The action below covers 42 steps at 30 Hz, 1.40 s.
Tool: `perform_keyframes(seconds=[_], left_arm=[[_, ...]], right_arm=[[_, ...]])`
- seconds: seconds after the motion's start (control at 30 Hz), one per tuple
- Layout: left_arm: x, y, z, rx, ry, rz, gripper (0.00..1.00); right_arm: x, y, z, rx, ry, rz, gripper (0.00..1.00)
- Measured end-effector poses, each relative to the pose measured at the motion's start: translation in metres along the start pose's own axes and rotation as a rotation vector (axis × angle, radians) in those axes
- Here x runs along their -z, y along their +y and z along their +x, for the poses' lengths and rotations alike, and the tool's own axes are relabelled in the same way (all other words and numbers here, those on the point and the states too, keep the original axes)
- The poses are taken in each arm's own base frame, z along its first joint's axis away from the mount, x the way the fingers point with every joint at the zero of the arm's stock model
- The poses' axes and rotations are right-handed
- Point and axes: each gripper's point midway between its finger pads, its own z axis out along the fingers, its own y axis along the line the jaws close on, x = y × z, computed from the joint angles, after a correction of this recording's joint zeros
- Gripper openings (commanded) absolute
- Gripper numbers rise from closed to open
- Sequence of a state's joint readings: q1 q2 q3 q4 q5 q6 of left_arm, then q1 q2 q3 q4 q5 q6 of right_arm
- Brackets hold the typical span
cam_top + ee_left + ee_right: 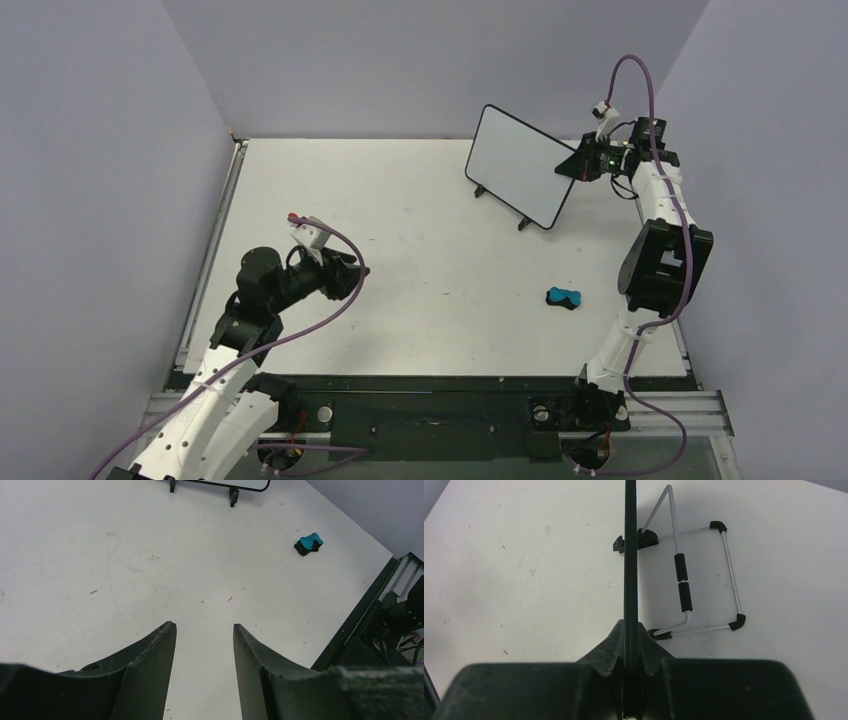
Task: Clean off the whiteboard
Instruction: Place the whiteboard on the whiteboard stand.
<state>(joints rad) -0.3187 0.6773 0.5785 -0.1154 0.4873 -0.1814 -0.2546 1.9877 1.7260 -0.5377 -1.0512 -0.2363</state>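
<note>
**Right claw clamped on board edge; left claw empty**

Left gripper [355,272]: jaws apart, empty, arm raised and pointing right. The whiteboard [520,165] stands well off to its far right on the easel [684,587], its long axis running far-left to near-right and its face apparently clean. Right gripper [575,168]: clamped on the board's right edge, arm extended far forward.

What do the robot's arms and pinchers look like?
The left arm and right arm are white tubes with black joints, each with a purple cable. The left gripper and right gripper have dark wedge-shaped fingers. A green light glows on the right wrist.
</note>
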Motion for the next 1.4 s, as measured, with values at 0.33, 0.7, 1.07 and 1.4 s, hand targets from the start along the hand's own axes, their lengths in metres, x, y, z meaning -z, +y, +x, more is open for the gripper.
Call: perform_keyframes(seconds=[0.33, 0.7, 1.07, 1.4], left_arm=[[-0.002, 0.001, 0.004, 0.008, 0.016, 0.004, 0.43], [-0.003, 0.002, 0.005, 0.012, 0.022, 0.005, 0.43], [-0.003, 0.001, 0.005, 0.015, 0.022, 0.01, 0.43], [-0.003, -0.002, 0.002, 0.027, 0.012, 0.023, 0.43]], right_arm=[[0.001, -0.011, -0.011, 0.066, 0.049, 0.009, 0.0], [0.004, -0.017, 0.018, 0.121, 0.116, -0.002, 0.03], [0.019, -0.029, 0.031, 0.082, 0.104, -0.001, 0.18], [0.036, -0.065, 0.061, 0.084, 0.215, 0.142, 0.47]])
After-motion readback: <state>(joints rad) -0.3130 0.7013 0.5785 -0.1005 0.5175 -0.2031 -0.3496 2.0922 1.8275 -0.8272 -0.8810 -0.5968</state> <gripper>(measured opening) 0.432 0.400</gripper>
